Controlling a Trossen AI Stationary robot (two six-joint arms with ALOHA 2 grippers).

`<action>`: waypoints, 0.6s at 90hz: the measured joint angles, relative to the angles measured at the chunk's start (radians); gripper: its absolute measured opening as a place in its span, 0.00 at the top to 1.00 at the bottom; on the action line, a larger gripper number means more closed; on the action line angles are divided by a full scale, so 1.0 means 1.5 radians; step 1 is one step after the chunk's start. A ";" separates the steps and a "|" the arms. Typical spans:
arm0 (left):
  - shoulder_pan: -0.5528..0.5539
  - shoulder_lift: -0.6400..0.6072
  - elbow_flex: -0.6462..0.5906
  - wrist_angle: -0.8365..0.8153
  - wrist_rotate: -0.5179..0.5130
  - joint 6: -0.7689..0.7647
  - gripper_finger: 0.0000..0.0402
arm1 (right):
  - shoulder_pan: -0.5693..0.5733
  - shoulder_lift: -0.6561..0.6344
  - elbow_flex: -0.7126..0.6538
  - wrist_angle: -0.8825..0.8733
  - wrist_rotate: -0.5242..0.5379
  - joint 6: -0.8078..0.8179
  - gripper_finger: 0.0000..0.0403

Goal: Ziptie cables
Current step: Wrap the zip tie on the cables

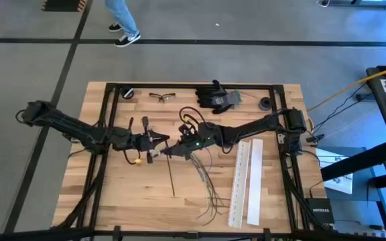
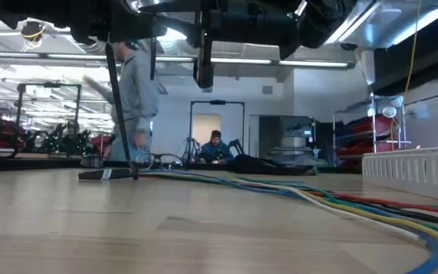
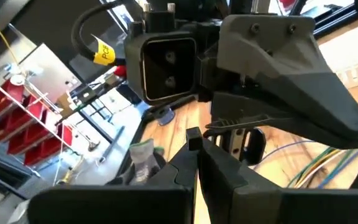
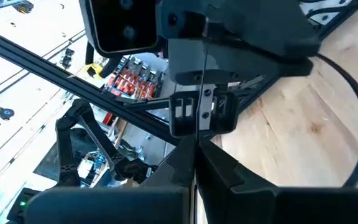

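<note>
two grippers meet nose to nose above the middle of the tabletop (image 1: 112, 194), the left gripper (image 1: 154, 140) coming in from the left and the right gripper (image 1: 173, 148) from the right, almost touching. between them runs a thin dark strip, probably a zip tie (image 1: 171, 175), whose long axis points from the grippers straight toward the near edge of the tabletop; in the low view it hangs down as a dark line with its tip on the wood. in each wrist view the fingers (image 3: 194, 168) are pressed together with a thin pale line running up between them, so both grippers look clenched on that strip, though what the line is stays a judgement.

the cables (image 1: 210, 187) lie loose on the tabletop just to the right of the grippers and nearer the front edge, fanned out lengthwise toward that edge, beside two white strips (image 1: 246, 181). they sit nearer the right gripper, and no finger touches them. the coming move likely turns on bringing the strip sideways to the bundle, or the bundle under the strip.
</note>
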 joint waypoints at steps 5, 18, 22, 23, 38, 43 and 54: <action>0.000 0.000 0.000 0.001 0.000 0.001 1.00 | 0.000 0.000 0.000 0.000 0.002 -0.001 1.00; 0.000 0.000 0.000 0.010 0.002 0.001 1.00 | 0.000 0.000 0.000 -0.002 0.007 -0.001 1.00; 0.000 0.000 0.000 0.016 0.005 0.001 1.00 | 0.000 0.000 0.000 -0.004 0.013 -0.001 1.00; 0.000 0.000 0.000 0.017 0.005 0.001 1.00 | 0.000 0.000 0.000 -0.005 0.014 -0.001 1.00; 0.000 0.000 0.000 0.022 0.007 0.001 1.00 | 0.000 0.000 0.000 -0.006 0.035 -0.001 1.00; 0.000 0.000 0.000 0.022 0.007 0.001 1.00 | 0.000 0.000 0.000 -0.006 0.035 -0.001 1.00; 0.004 0.000 0.000 0.022 0.007 0.001 1.00 | 0.006 0.000 0.000 -0.004 0.036 -0.003 1.00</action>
